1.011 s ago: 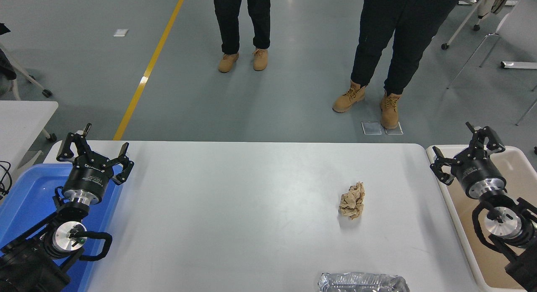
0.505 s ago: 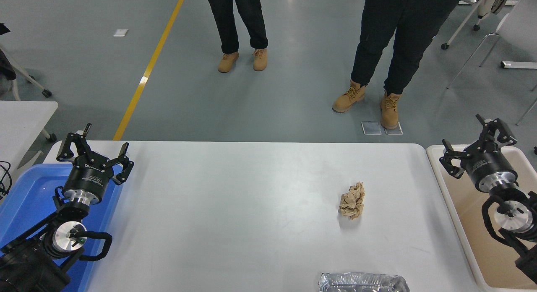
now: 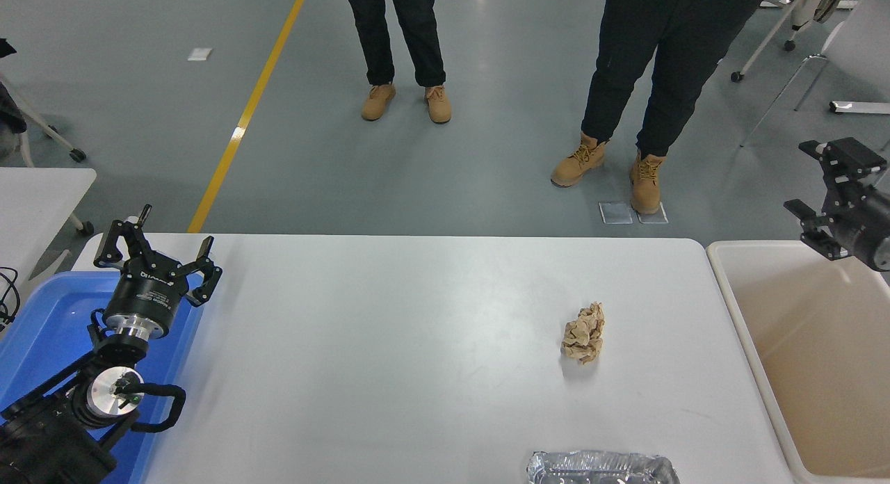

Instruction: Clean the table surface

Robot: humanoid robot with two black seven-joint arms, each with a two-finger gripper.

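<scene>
Left end effector (image 3: 154,251) parked, fingers spread; right end effector (image 3: 827,181) raised, fingers apart

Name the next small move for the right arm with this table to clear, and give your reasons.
Probably swing the right gripper, raised and open above the beige plastic bin, leftward and down toward the crumpled brown paper ball. It lies loose on the white tabletop, nearer that arm than the parked left gripper.

The floor (image 3: 500,171) was grey and shiny, with a yellow line (image 3: 245,115) painted across it. A small white table (image 3: 35,192) stood at the left. A white chair on thin metal legs stood at the far right.
</scene>
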